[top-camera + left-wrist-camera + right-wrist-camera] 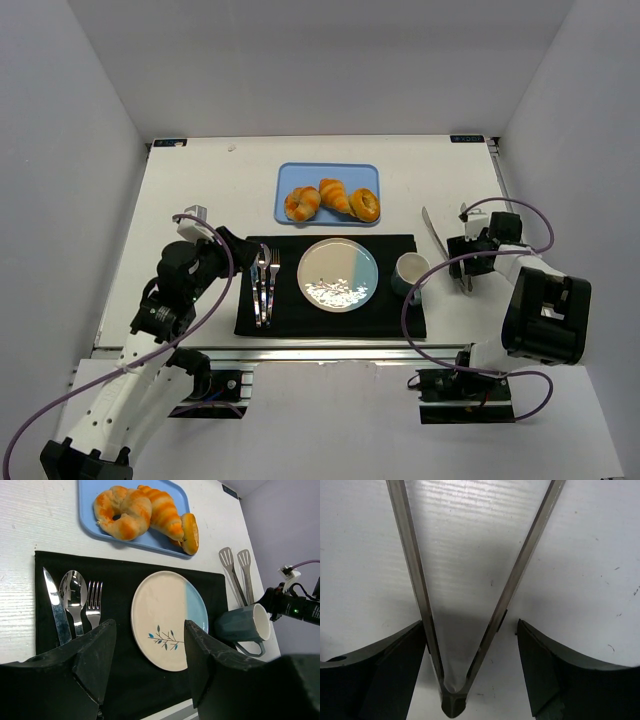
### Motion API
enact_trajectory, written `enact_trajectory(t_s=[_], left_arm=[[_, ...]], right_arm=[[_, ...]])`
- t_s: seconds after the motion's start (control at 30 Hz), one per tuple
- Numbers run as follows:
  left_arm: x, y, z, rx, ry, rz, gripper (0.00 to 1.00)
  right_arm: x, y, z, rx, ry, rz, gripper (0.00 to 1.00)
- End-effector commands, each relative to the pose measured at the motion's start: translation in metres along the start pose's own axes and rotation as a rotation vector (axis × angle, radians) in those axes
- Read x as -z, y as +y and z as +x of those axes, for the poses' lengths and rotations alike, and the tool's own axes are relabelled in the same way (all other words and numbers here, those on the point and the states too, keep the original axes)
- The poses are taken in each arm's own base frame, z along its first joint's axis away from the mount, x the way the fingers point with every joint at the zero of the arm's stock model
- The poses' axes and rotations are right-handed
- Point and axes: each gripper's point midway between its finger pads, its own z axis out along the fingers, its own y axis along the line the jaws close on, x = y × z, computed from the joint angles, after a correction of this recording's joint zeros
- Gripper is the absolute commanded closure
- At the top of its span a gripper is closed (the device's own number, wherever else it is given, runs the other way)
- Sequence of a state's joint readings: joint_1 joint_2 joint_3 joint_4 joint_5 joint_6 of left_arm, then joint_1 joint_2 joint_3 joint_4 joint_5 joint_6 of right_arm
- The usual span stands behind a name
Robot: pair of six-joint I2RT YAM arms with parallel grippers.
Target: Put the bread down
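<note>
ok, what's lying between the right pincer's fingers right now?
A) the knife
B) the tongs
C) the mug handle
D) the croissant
B: in the right wrist view, the hinged end of the metal tongs lies on the white table, inside the open right pincer, with both arms of the tongs fanning away from it.

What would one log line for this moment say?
bread: three on tray | plate: no bread | right gripper: open, astride tongs | left gripper: open, by mat
</note>
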State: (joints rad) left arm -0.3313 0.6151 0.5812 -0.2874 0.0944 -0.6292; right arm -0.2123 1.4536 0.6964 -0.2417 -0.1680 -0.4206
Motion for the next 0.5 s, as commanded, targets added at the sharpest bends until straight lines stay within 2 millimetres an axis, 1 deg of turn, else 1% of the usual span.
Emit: enact_trajectory(t_s=[0.0,0.2,0.3,0.33,0.4,0.43,0.47], left_arm=[[0.002,-0.004,-0.008,-0.003,-0.021,0.001,0.34],[0.003,-0.003,-0.008,0.008,-0.021,-0.007,0.34],[0.004,-0.003,-0.008,0.009,-0.021,-0.007,0.34],[0.003,-0.003,-0.009,0.009,-0.021,-0.007,0.34],[0.004,-0.005,-0.010,0.009,-0.023,-0.004,0.34],[0.004,-0.005,-0.011,0.009,-0.023,-0.005,0.34],[0.004,-0.006,-0.012,0.009,-0.027,-0.002,0.34]], right_arm=[[-0.007,-0.006,-0.024,0.006,-0.066,0.012,0.24],[-0.015,-0.004,-0.026,-0.004,-0.076,-0.001,0.37],[-0.016,-0.002,-0.029,-0.004,-0.085,-0.014,0.47],[-0.016,-0.002,-0.030,-0.002,-0.088,-0.017,0.57],[-0.015,0.000,-0.035,0.004,-0.100,-0.034,0.70],[-0.013,-0.001,-0.041,0.011,-0.114,-0.034,0.81],[-0.009,0.001,-0.046,0.013,-0.124,-0.050,0.85]])
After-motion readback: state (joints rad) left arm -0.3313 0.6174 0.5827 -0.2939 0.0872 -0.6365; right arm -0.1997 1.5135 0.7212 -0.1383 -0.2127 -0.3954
